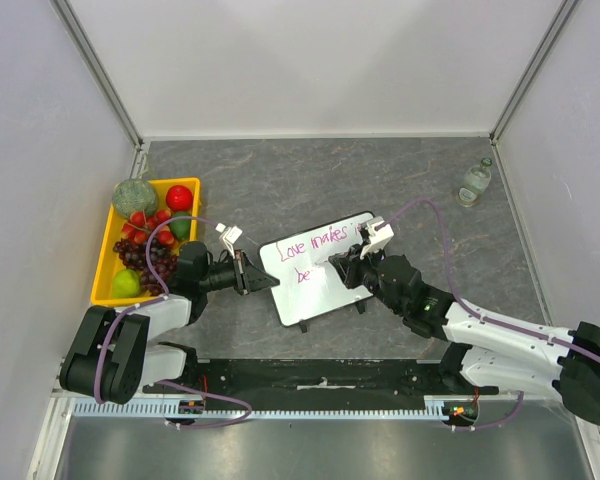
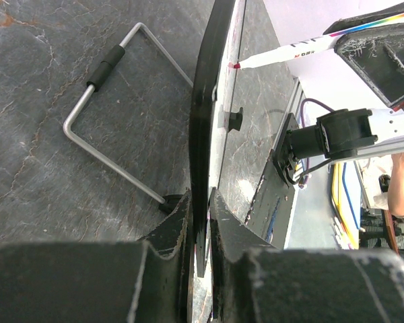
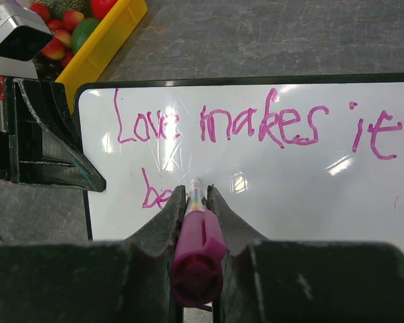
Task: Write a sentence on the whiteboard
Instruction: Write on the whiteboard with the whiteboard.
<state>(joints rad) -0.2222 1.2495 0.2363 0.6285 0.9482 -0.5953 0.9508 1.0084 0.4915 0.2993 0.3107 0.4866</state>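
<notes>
Right claw [image 3: 196, 195] gripping pink marker [image 3: 196, 245], tip meeting whiteboard [image 3: 310, 202] beside "be"; left claw [image 2: 200, 202] pinching board's edge, steadying it mid-tabletop [image 1: 280, 180]; sentence [image 3: 256, 124] reading "Love makes it / be", second line seemingly in progress; next move needing rightward strokes, steady pressure.

Grips pink marker [image 3: 196, 245] in right hand [image 3: 196, 193], tip at the whiteboard [image 3: 289, 195] beside the sentence's [image 3: 256, 124] second line, "be".

Top looks down; both wrists close on whiteboard [image 1: 330, 285], left apparently edge-on.
</notes>
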